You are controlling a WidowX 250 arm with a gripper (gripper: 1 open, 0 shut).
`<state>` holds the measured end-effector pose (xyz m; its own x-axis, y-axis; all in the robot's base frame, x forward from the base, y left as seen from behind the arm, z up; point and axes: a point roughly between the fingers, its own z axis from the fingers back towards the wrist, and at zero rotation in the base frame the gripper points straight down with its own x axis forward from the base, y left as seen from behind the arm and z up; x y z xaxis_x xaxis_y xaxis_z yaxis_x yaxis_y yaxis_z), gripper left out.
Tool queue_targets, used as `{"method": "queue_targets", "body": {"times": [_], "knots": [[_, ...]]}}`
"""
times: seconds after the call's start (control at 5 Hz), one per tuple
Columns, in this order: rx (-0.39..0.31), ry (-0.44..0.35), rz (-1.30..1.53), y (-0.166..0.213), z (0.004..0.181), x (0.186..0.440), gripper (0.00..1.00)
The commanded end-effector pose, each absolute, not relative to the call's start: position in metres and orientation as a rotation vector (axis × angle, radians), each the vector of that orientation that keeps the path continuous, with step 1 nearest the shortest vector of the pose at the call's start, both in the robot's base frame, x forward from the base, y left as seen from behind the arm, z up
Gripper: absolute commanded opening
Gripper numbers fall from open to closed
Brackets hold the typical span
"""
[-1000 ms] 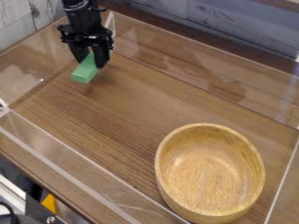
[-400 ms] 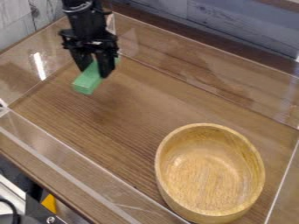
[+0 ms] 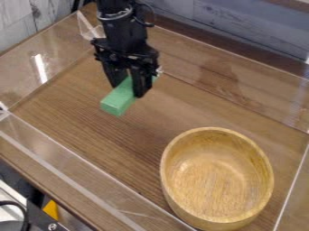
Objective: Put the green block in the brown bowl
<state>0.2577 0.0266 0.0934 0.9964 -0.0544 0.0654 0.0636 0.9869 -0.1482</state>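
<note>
1. While I watch from the single camera view, I see the green block [image 3: 119, 98] hanging clear of the wooden table [image 3: 97, 153], tilted so its lower end points toward the table's front-left edge and its upper end is tucked between the jaws.
2. I read the gripper [image 3: 128, 83] as clamped on the green block: its two black fingers [image 3: 144, 79] press on either side of the upper end, and the tool points straight down.
3. I place the block over the table's left-centre part, nearer the back edge than the front, and well apart from the bowl.
4. I see the brown bowl [image 3: 219, 177] resting upright near the table's front-right corner, round, shallow, light tan wood with a thick rim and visible grain; its inside shows only bare wood.
5. I make out the black robot arm [image 3: 117, 23] rising from the gripper toward the top of the frame, near the table's back-left corner.
6. I note a clear plastic wall [image 3: 72, 176] running round the table's edges, catching glare along the left side and the front.
7. I see pale grey planks [image 3: 254, 23] behind the back edge.
</note>
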Motion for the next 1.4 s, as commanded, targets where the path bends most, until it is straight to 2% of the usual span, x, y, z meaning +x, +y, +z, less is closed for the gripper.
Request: {"method": "queue_targets", "body": {"times": [0.0,0.4,0.6,1.0,1.2], "knots": [[-0.153,-0.085,-0.099,-0.008,0.104,0.248,0.0],[-0.176,-0.025,-0.28,-0.109,0.088,0.209,0.0],[-0.191,-0.042,-0.386,-0.149,0.108,0.2,0.0],[-0.19,-0.092,-0.414,-0.127,0.141,0.202,0.0],[-0.175,-0.099,-0.405,-0.117,0.133,0.2,0.0]]}}
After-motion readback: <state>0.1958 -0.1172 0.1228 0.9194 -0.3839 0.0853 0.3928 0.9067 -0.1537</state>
